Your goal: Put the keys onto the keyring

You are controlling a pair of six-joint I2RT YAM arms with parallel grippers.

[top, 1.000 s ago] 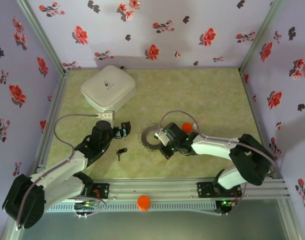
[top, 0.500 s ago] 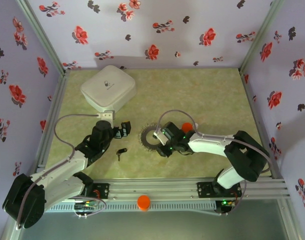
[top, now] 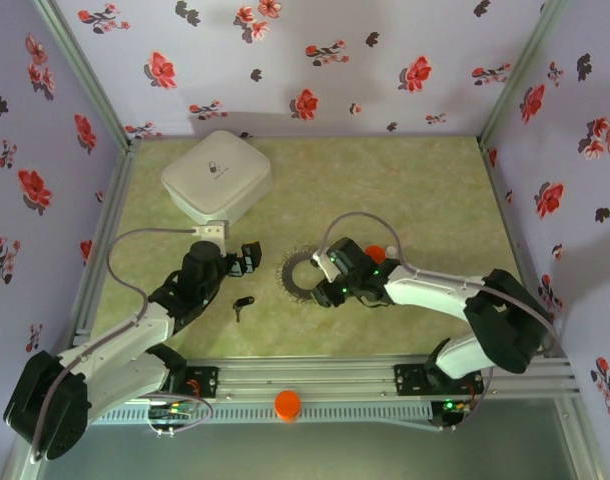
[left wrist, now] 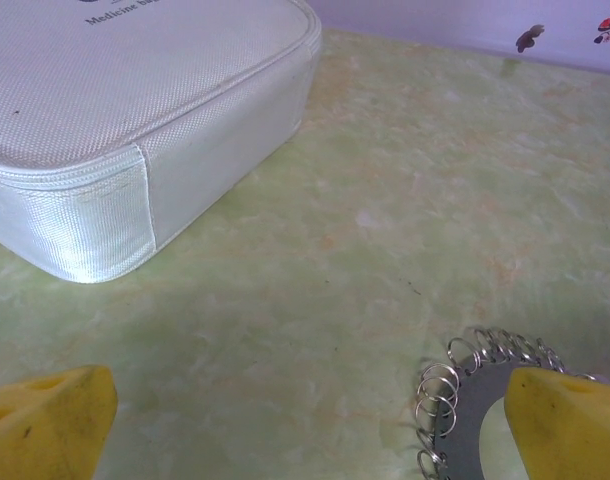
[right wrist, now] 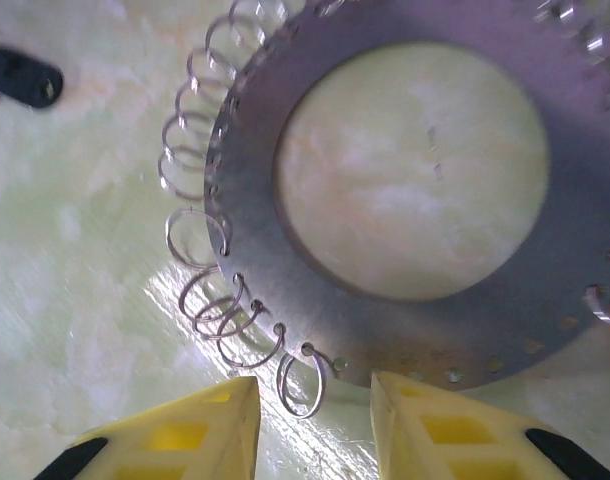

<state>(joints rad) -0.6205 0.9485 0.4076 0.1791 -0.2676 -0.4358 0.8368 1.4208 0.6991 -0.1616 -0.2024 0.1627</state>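
Desk (top: pixel 435 200): keyring (right wrist: pixel 505 320) stiff, flat, slick, so pinch the rim loops (right wrist: pixel 195 235). Right gripper (right wrist: pixel 313 388) apart, astride one; left gripper (left wrist: pixel 310 400) wide apart.

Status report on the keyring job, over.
Left gripper open beside the keyring. Right gripper open at its rim, holding nothing. Black key loose on table, off ring. White case well clear.

Looking like a robotics lab booth: flowered walls (top: pixel 315 60) and aluminium rails (top: pixel 315 373) enclosing a small green desk (top: pixel 415 190).
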